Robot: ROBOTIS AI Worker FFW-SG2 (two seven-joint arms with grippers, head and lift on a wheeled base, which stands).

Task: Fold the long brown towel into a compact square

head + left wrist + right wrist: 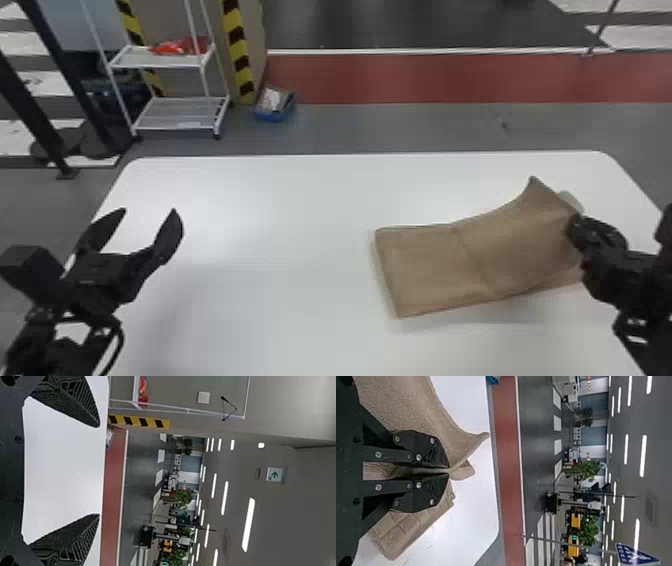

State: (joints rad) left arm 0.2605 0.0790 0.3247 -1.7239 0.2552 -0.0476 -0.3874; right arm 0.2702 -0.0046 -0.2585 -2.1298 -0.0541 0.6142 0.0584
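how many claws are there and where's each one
2: the left claw, open over the left part of the table, and the right claw, shut on the towel near its right end.

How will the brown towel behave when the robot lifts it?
The brown towel is probably floppy: its raised part bends and sags from the right gripper. Its coarse weave suggests it should not slip easily.
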